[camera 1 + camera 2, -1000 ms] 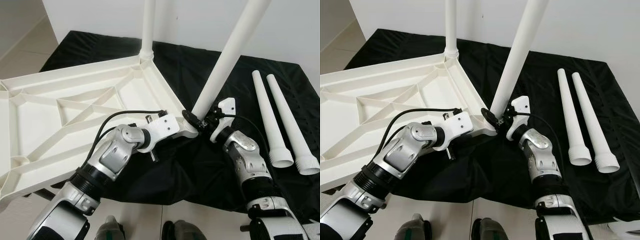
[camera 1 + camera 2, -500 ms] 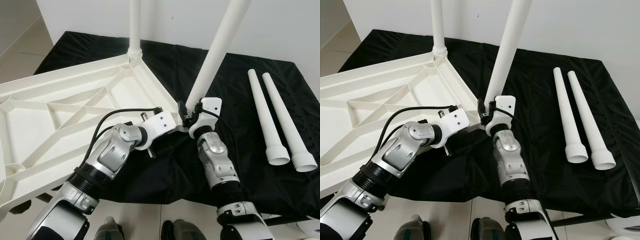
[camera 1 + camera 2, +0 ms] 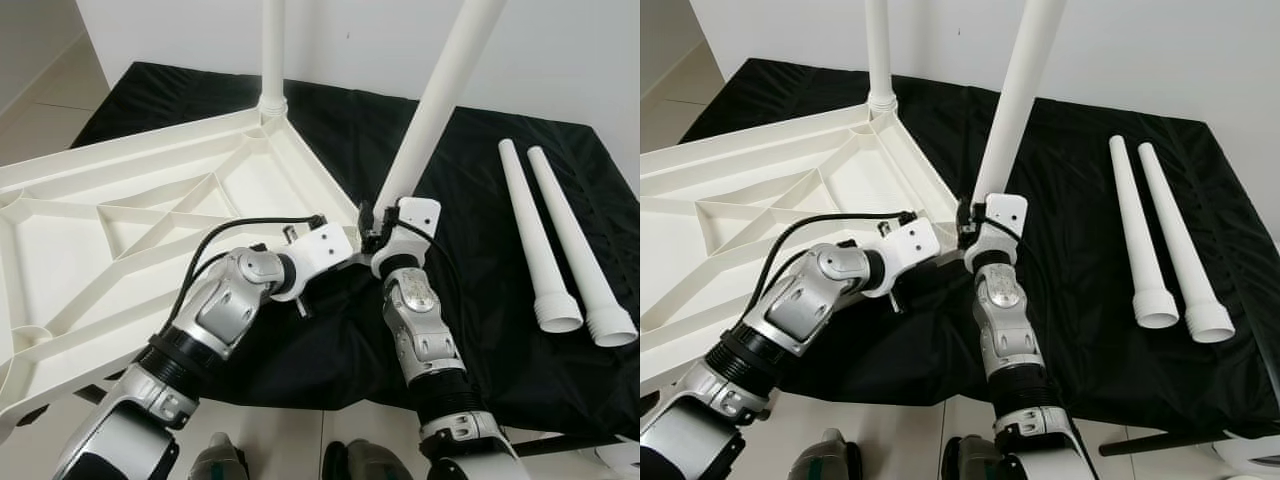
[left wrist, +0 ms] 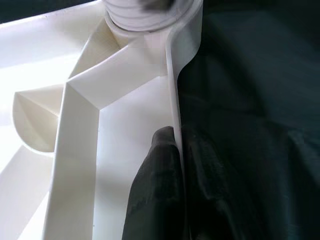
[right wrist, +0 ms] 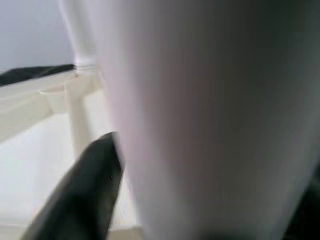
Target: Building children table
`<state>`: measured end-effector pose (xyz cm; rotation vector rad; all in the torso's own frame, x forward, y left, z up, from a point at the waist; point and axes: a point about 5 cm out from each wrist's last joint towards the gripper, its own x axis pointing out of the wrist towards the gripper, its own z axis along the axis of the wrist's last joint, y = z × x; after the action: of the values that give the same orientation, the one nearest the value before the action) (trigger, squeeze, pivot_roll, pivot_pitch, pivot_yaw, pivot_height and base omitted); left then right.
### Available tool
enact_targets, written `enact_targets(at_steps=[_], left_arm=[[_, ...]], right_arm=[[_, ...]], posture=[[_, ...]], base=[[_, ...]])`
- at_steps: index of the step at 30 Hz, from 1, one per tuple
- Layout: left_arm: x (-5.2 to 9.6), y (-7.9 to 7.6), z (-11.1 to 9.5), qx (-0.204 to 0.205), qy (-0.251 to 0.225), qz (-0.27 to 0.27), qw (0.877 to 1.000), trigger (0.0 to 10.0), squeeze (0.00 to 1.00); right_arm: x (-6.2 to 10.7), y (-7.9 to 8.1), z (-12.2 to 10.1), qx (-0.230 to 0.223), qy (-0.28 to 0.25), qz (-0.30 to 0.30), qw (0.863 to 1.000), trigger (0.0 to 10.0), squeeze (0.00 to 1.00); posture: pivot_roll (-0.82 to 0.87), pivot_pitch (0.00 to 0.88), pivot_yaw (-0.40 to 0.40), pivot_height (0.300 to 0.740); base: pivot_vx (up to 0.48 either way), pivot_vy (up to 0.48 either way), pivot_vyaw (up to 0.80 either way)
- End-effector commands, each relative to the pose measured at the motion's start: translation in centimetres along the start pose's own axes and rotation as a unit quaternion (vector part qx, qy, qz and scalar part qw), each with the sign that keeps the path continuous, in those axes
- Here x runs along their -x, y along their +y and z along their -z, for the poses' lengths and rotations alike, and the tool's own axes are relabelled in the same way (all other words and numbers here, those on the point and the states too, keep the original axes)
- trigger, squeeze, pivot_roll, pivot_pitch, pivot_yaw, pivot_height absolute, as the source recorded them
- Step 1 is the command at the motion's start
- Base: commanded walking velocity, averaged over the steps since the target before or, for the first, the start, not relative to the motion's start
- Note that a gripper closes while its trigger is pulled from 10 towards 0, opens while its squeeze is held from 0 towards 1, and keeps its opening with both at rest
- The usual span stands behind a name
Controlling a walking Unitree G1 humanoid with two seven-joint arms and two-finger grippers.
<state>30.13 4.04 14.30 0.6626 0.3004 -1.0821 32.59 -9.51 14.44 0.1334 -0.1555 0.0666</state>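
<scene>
Currently, right tool: at the base of the tilted leg, fingers set either side of it, holding it just above the corner socket of the tabletop
Left tool: closed on the rim of the tabletop, one dark finger inside the wall and the other outside, close to the same corner
Tabletop: white plastic, lying upside down with its ribbed underside up, partly on the black cloth and reaching out past it on the robot's left
Tilted leg: white tapered tube, thick end down at the near corner, leaning up and away to the robot's right
Upright leg: white, standing in the far corner socket
Spare legs: two white tapered tubes lying side by side on the cloth, well apart on the robot's right, wide ends nearest the robot
Worktop: covered by the black cloth, creased under both arms
Surroundings: white wall behind, pale floor on the left
</scene>
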Motion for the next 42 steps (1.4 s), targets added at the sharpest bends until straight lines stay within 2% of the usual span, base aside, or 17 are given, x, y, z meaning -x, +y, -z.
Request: enact_targets(at_steps=[1, 4, 5, 9, 10, 12, 14, 16, 19, 20, 24, 31, 38, 39, 40, 41, 42], left_arm=[[-0.4, -0.9, -1.0, -0.025, -0.019, 0.023, 0.999, 10.0, 0.00], [-0.4, -0.9, -1.0, -0.025, -0.018, 0.023, 0.999, 10.0, 0.00], [-0.4, -0.9, -1.0, -0.025, -0.018, 0.023, 0.999, 10.0, 0.00], [-0.4, -0.9, -1.0, -0.026, -0.019, 0.023, 0.999, 10.0, 0.00], [-0.4, -0.9, -1.0, -0.026, -0.019, 0.023, 0.999, 10.0, 0.00], [-0.4, -0.8, -1.0, -0.026, -0.019, 0.023, 0.999, 10.0, 0.00], [-0.4, -0.8, -1.0, -0.026, -0.019, 0.024, 0.999, 10.0, 0.00], [-0.4, -0.8, -1.0, -0.026, -0.019, 0.024, 0.999, 10.0, 0.00], [-0.3, -0.8, -1.0, -0.025, -0.018, 0.024, 0.999, 10.0, 0.00], [-0.3, -0.8, -1.0, -0.025, -0.018, 0.024, 0.999, 10.0, 0.00], [-0.2, -0.7, -1.0, -0.025, -0.017, 0.023, 0.999, 10.0, 0.00], [-0.2, -0.6, -1.0, -0.024, -0.018, 0.021, 0.999, 10.0, 0.00], [-0.1, -0.6, -1.0, -0.023, -0.018, 0.022, 0.999, 10.0, 0.00], [-0.1, -0.6, -1.0, -0.022, -0.018, 0.022, 0.999, 10.0, 0.00], [-0.1, -0.6, -1.0, -0.022, -0.018, 0.022, 0.999, 10.0, 0.00], [-0.1, -0.6, -1.0, -0.022, -0.018, 0.022, 0.999, 10.0, 0.00], [-0.1, -0.6, -1.0, -0.022, -0.017, 0.022, 0.999, 10.0, 0.00]], right_arm=[[0.1, 0.0, -0.8, -0.019, -0.027, -0.024, 0.999, 10.0, 1.00], [0.3, -0.1, -1.3, -0.032, -0.043, -0.042, 0.998, 10.0, 1.00], [0.5, -0.6, -1.9, -0.033, -0.064, -0.078, 0.994, 10.0, 1.00], [0.6, -1.0, -1.9, -0.046, -0.060, -0.103, 0.992, 10.0, 1.00], [0.7, -1.4, -2.0, -0.049, -0.058, -0.127, 0.989, 10.0, 0.00], [0.8, -1.7, -2.0, -0.051, -0.057, -0.144, 0.987, 10.0, 0.00], [1.0, -2.4, -1.8, -0.024, -0.051, -0.183, 0.982, 10.0, 0.00], [1.0, -2.4, -1.8, -0.024, -0.051, -0.183, 0.982, 10.0, 0.00], [1.3, -3.7, -1.2, 0.007, -0.025, -0.229, 0.973, 10.0, 0.00], [1.4, -4.9, -0.8, 0.025, -0.003, -0.261, 0.965, 10.0, 0.00], [1.2, -6.1, -0.9, 0.040, 0.013, -0.291, 0.956, 10.0, 0.00], [0.5, -7.6, -1.4, 0.047, 0.019, -0.306, 0.951, 10.0, 0.00], [-0.1, -7.7, -1.8, 0.050, 0.017, -0.317, 0.947, 10.0, 0.00], [-0.2, -7.7, -1.9, 0.050, 0.016, -0.319, 0.946, 9.7, 0.00], [-0.4, -7.7, -1.9, 0.050, 0.015, -0.324, 0.945, 7.5, 0.00], [-0.4, -7.7, -1.9, 0.050, 0.015, -0.324, 0.945, 7.5, 0.00], [-0.5, -7.7, -1.9, 0.047, 0.014, -0.328, 0.943, 0.0, 0.00]], posture=[[0.00, 0.007, -0.069, 0.740], [0.00, 0.007, -0.069, 0.740], [-0.01, 0.005, -0.067, 0.740], [-0.01, 0.005, -0.067, 0.740], [-0.01, 0.008, -0.066, 0.740], [-0.01, 0.008, -0.066, 0.740], [-0.01, 0.010, -0.065, 0.740], [-0.01, 0.010, -0.065, 0.740], [-0.01, 0.019, -0.059, 0.740], [-0.01, 0.026, -0.054, 0.740], [-0.01, 0.029, -0.052, 0.740], [-0.01, 0.034, -0.052, 0.740], [-0.01, 0.039, -0.052, 0.740], [-0.01, 0.039, -0.052, 0.740], [-0.01, 0.039, -0.052, 0.740], [-0.01, 0.039, -0.052, 0.740], [-0.01, 0.039, -0.052, 0.740]], base=[[0.000, 0.000, 0.00], [0.000, 0.000, 0.00], [0.000, 0.000, 0.00], [0.000, 0.000, 0.00], [0.000, 0.000, 0.00], [0.000, 0.000, 0.00], [0.000, 0.000, 0.00], [0.000, 0.000, 0.00], [0.000, 0.000, 0.00], [0.000, 0.000, 0.00], [0.000, 0.000, 0.00], [0.000, 0.000, 0.00], [0.000, 0.000, 0.00], [0.000, 0.000, 0.00], [0.000, 0.000, 0.00], [0.000, 0.000, 0.00], [0.000, 0.000, 0.00]])
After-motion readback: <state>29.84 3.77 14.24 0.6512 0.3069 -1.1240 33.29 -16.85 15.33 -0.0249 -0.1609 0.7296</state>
